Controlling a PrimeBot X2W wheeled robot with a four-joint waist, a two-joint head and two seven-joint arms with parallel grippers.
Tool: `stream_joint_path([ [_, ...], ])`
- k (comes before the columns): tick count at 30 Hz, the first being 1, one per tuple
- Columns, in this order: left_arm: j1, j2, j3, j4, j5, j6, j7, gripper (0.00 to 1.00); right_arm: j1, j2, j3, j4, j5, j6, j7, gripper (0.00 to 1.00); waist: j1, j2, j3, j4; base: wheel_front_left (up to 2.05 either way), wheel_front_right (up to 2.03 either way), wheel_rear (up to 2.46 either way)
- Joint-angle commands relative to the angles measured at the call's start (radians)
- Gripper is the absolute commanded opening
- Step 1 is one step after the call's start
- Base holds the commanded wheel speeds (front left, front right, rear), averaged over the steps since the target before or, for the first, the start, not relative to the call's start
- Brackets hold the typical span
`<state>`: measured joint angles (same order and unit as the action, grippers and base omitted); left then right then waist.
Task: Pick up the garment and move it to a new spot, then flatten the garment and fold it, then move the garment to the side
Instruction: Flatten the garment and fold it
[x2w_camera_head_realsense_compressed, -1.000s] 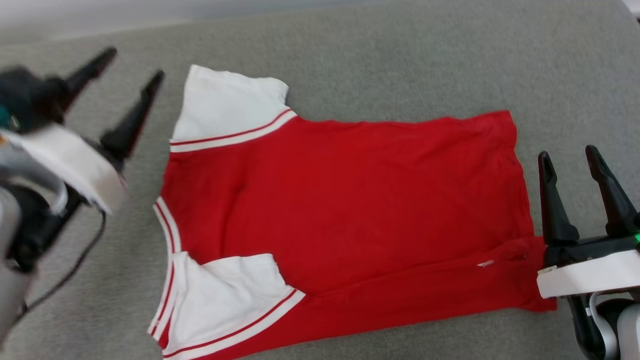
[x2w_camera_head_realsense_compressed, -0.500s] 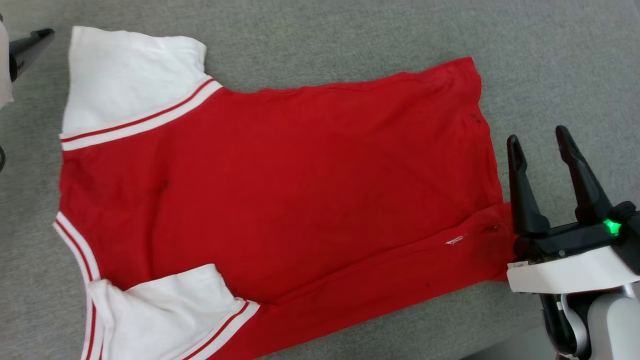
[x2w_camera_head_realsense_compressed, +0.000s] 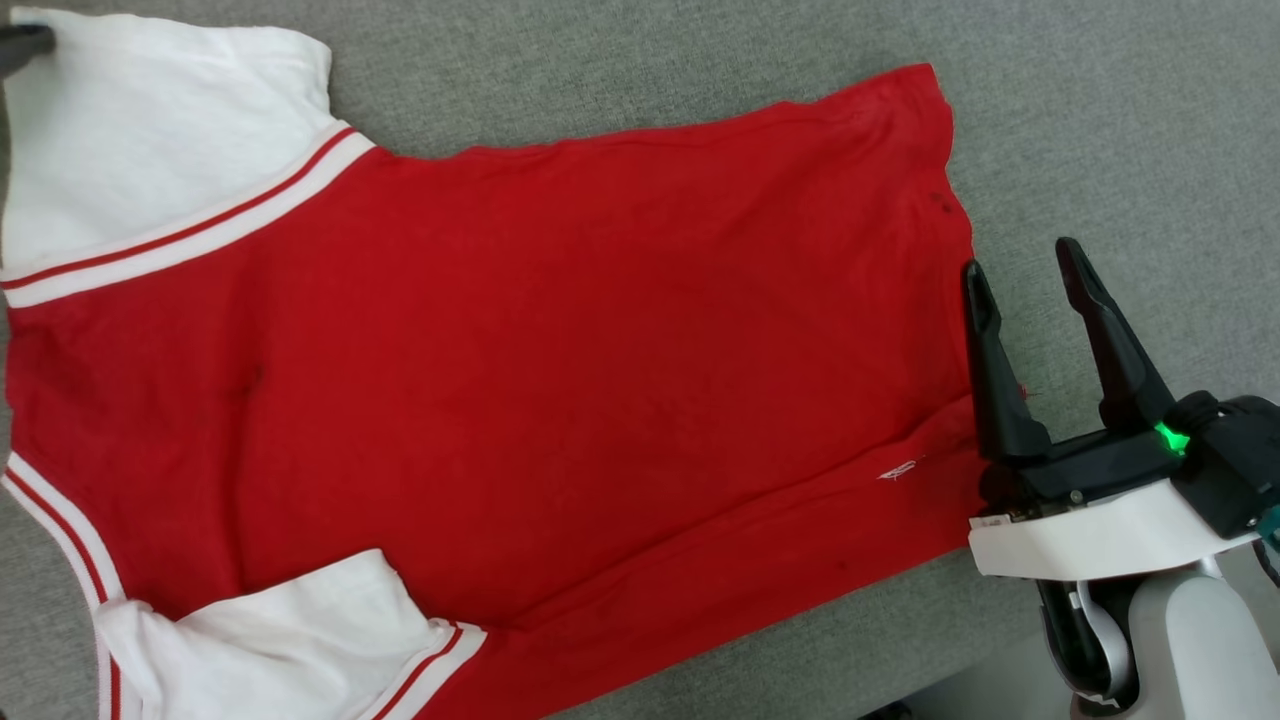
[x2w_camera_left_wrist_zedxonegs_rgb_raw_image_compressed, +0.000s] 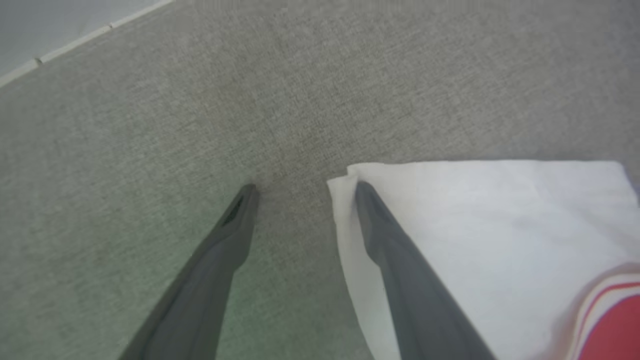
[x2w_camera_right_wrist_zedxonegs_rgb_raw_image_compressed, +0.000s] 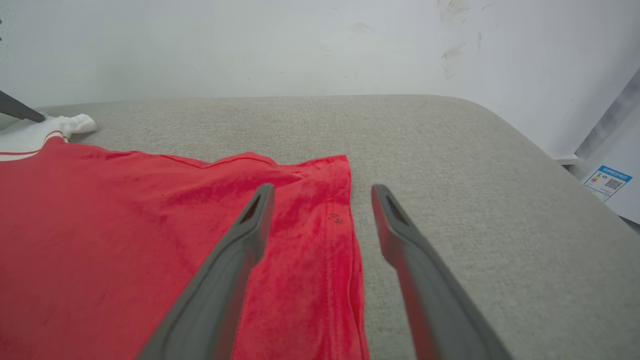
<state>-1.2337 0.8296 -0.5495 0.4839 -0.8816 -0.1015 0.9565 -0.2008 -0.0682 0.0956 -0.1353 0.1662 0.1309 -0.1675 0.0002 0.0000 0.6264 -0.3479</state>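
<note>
The garment (x2w_camera_head_realsense_compressed: 550, 330) lies partly folded, its near side and sleeve turned in, plain red side up, white sleeves to the left and hem to the right. My right gripper (x2w_camera_head_realsense_compressed: 1022, 260) stands open at the hem: its left finger is over the red cloth and its right finger over bare cushion, with the hem edge (x2w_camera_right_wrist_zedxonegs_rgb_raw_image_compressed: 350, 210) between them. My left gripper (x2w_camera_left_wrist_zedxonegs_rgb_raw_image_compressed: 305, 187) is open at the far white sleeve (x2w_camera_left_wrist_zedxonegs_rgb_raw_image_compressed: 500, 225); one finger is over the sleeve's corner, the other over the cushion. Its dark fingertip (x2w_camera_head_realsense_compressed: 22, 40) shows at the head view's top left. Neither gripper holds anything.
The garment rests on a wide grey fabric cushion (x2w_camera_head_realsense_compressed: 1100, 120) with bare room beyond the hem. The cushion's front edge (x2w_camera_head_realsense_compressed: 900, 690) runs close by the right arm. Behind it stands a white wall (x2w_camera_right_wrist_zedxonegs_rgb_raw_image_compressed: 300, 45), and a white panel with a blue label (x2w_camera_right_wrist_zedxonegs_rgb_raw_image_compressed: 607, 182) is at the right.
The head camera has moved, so the garment looks larger and shifted left. The left gripper has gone to the far sleeve's corner. The right gripper has come onto the hem edge.
</note>
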Motion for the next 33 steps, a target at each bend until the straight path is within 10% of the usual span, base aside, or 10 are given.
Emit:
stream_joint_path([
  [1,-0.005,-0.011,-0.009,0.022,-0.005,-0.003,0.009,1.00,-0.010,0.005,0.002,-0.001,0.003,0.000,-0.005,1.00,-0.0002,0.0000,0.009,-0.005,0.00,0.00,0.00],
  [5,0.025,-0.026,-0.041,0.056,-0.020,-0.013,0.043,0.91,-0.014,0.008,-0.004,0.005,-0.001,0.000,0.000,1.00,-0.0002,0.0000,0.016,-0.003,0.00,0.00,0.00],
  [6,0.037,-0.033,-0.048,0.060,-0.033,-0.016,0.056,0.01,-0.014,0.009,-0.006,0.008,-0.002,0.000,0.001,1.00,-0.0002,0.0000,0.015,-0.002,0.00,0.00,0.00],
  [25,0.086,-0.049,-0.083,-0.061,-0.089,-0.028,-0.243,0.00,-0.022,-0.029,-0.043,0.032,-0.045,0.000,0.111,1.00,-0.0002,0.0000,-0.138,0.072,0.00,0.00,0.00],
  [33,0.155,-0.004,-0.157,-0.228,-0.123,-0.028,-0.389,0.00,-0.077,-0.203,-0.020,0.033,-0.058,0.000,0.393,1.00,-0.0002,0.0000,-0.231,0.161,0.00,0.00,0.00],
])
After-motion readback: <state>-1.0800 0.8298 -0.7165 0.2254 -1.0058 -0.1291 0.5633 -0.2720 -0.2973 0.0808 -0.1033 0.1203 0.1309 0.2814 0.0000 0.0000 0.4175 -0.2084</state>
